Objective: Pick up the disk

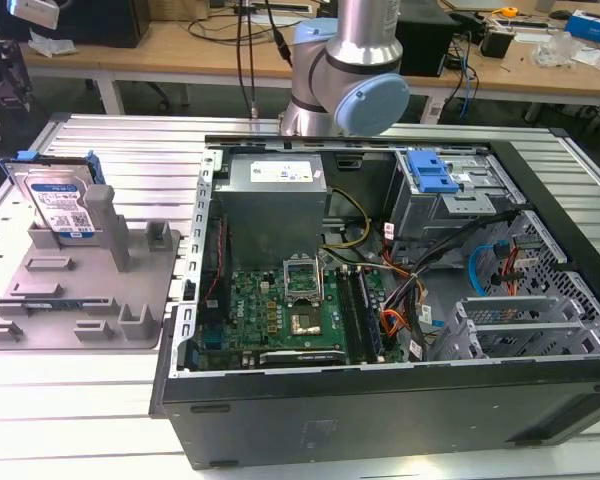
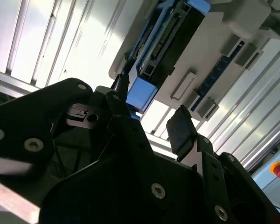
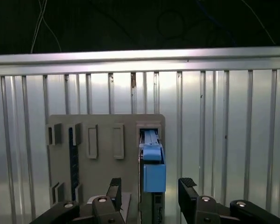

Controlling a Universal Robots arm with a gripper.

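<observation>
Your disk [image 1: 55, 198] stands on edge in the grey tray [image 1: 90, 290], straight ahead of the pincer [image 3: 150, 189], in line with the gap between its fingers and not touching them. Judge it stiff, dense, smooth-sided and shock-sensitive, so clamp across the flat faces beside the blue rail [image 3: 153, 172]. The pincer is wide open and holds nothing. The white-and-blue label [image 1: 68, 215] carries print you cannot make out.

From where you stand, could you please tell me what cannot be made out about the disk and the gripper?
Exterior view: the lower end of the disk is hidden in a slot of the grey tray.
First wrist view: the disk stands edge-on, so its label is hidden; the frame edge cuts off one end.
Both wrist views: how high the open gripper sits over the disk cannot be judged.
</observation>
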